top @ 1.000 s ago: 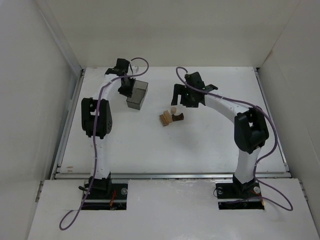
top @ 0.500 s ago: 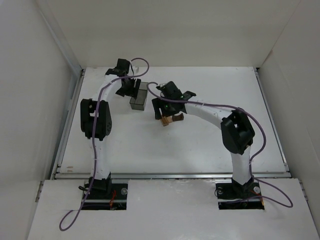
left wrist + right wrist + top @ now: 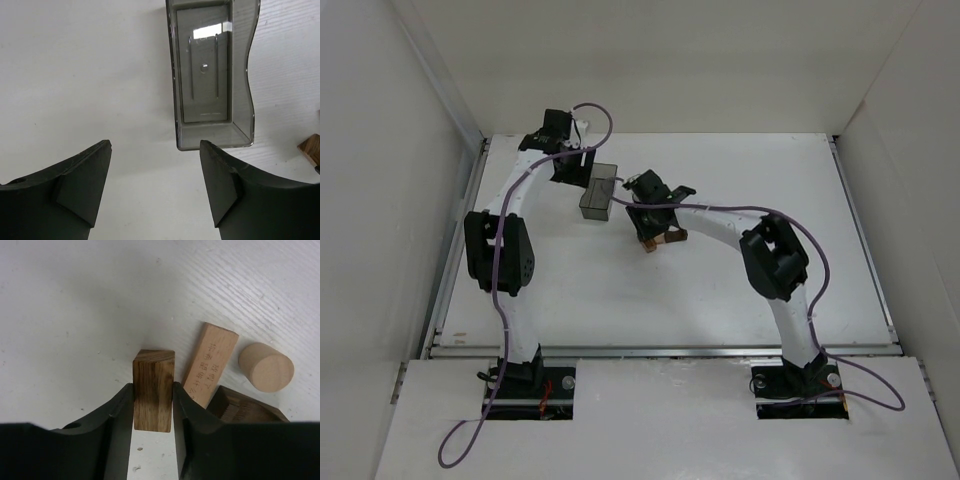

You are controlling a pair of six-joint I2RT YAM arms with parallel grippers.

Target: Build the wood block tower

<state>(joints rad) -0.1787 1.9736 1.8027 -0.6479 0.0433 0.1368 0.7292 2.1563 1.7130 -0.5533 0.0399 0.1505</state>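
The wood blocks lie loose on the white table in a small cluster at its centre. My right gripper is shut on a dark-streaked brown block, which rests on the table. To its right lie a light-tan flat block, a pale wooden cylinder and a dark block partly hidden behind my finger. From above, the right gripper hangs over the cluster. My left gripper is open and holds nothing, just short of the grey bin.
The dark translucent grey bin stands empty on the table, just left of the blocks, also seen from above as the bin. A block's corner shows at the left wrist view's right edge. White walls enclose the table.
The right arm swung left and down onto the blocks and its jaws closed on the brown block. The left gripper opened and drew back from the bin.
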